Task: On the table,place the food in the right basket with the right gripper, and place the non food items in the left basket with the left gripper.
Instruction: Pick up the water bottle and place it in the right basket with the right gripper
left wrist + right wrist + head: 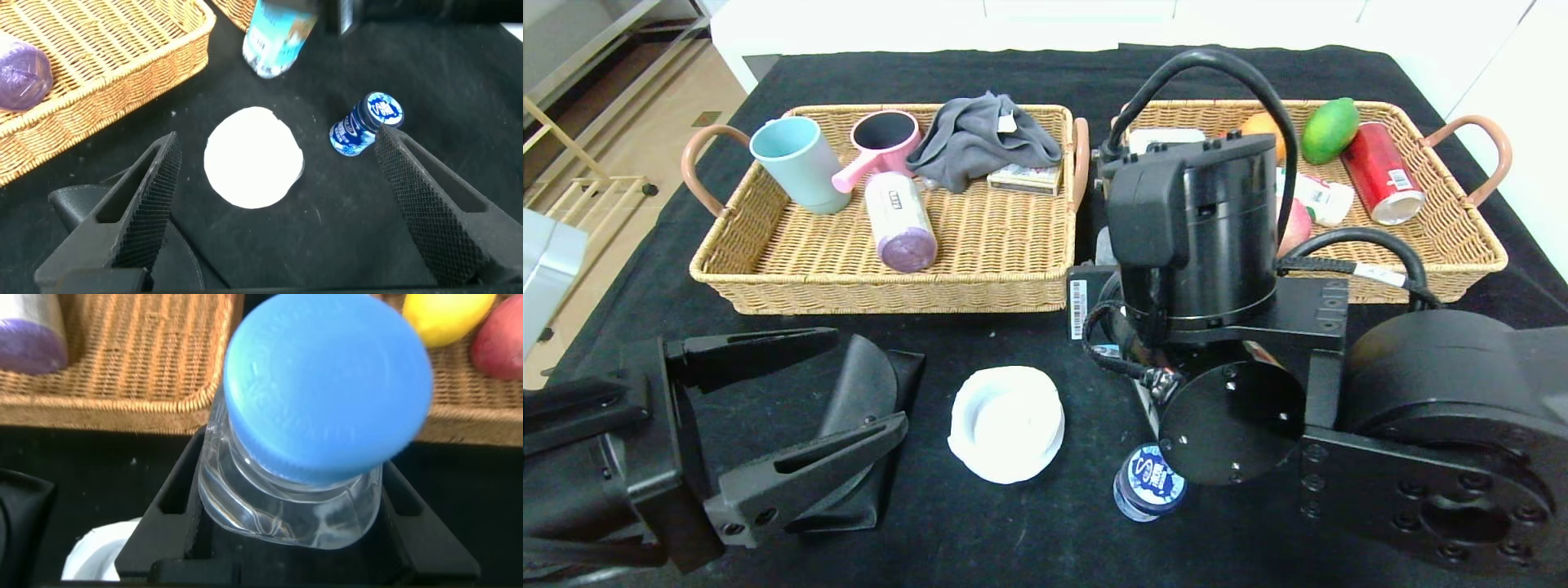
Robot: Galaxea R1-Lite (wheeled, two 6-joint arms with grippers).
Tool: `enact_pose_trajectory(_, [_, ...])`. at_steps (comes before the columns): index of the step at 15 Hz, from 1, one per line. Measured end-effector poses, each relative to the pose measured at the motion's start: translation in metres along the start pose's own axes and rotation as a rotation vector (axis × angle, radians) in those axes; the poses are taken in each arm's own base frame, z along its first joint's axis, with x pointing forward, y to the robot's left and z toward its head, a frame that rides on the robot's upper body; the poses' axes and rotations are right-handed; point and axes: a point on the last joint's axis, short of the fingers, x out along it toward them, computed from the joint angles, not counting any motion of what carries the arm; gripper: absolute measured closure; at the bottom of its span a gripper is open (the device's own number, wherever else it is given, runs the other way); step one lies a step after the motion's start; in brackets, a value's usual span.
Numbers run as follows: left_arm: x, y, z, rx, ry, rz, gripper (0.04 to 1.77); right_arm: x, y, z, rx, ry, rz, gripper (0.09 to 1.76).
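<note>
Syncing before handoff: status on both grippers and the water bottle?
Right gripper shut on water bottle, lifted near right basket. Left gripper open, hovering near white dish. Small blue-capped bottle on the table.

Black table [1029,539]: baskets, dish, case.

**Sorting items: position check**

Clear water bottle [302,457], pale blue cap, is clamped between the right gripper's [286,531] jaws beside the right basket [1462,245]. White dish [1006,423] lies flat on the surface [1013,531]. Small blue-capped bottle [1148,483] stands near it. Black case [862,408] lies under the left gripper's [849,384] spread jaws. Lemon [445,314] and peach [500,345] sit in the right basket.
</note>
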Motion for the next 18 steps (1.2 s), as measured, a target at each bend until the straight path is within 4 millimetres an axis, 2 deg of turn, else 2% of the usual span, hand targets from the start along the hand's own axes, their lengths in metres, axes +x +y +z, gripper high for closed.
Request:
enact_pose_trajectory(3, [0.000, 0.000, 0.000, -0.001, 0.002, -0.001, 0.09, -0.008, -0.007, 0.016, -0.005, -0.033, 0.004, 0.83])
enact_pose_trajectory(8, [0.000, 0.000, -0.001, -0.001, 0.003, 0.000, 0.09, -0.011, -0.022, 0.038, -0.010, -0.081, -0.015, 0.83])
enact_pose_trajectory(14, [0.001, 0.000, -0.001, -0.002, 0.005, -0.001, 0.09, 0.001, -0.050, 0.084, 0.041, -0.182, -0.066, 0.83])
enact_pose_trajectory(18, [0.001, 0.000, -0.002, -0.003, 0.008, -0.001, 0.09, 0.014, -0.057, 0.086, 0.043, -0.191, -0.065, 0.83])
